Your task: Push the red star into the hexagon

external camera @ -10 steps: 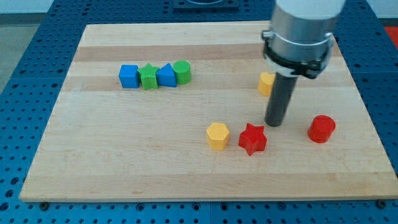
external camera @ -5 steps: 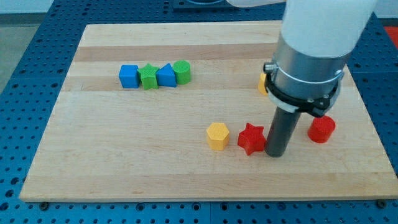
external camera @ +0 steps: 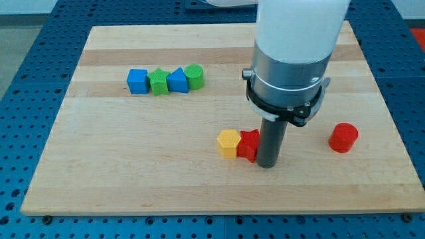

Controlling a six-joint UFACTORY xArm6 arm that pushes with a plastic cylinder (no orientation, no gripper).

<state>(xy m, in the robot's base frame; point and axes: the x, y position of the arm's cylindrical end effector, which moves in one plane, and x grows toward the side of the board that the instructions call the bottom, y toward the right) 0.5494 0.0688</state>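
The red star [external camera: 248, 144] lies below the board's middle, partly hidden by my rod. Its left side touches the yellow hexagon [external camera: 229, 143]. My tip [external camera: 267, 164] stands right against the star's right side, at the view's lower middle. The arm's wide grey body covers the board above the tip.
A red cylinder [external camera: 343, 137] sits at the view's right. A row of a blue cube [external camera: 137, 81], green star [external camera: 159, 81], blue triangle block [external camera: 177, 81] and green cylinder [external camera: 194, 76] lies at the upper left. The wooden board [external camera: 133, 166] ends close below the tip.
My tip came level from behind and right of the star to its right side, then moved left, pushing the red star left against the yellow hexagon. The arm now hides the other yellow block.
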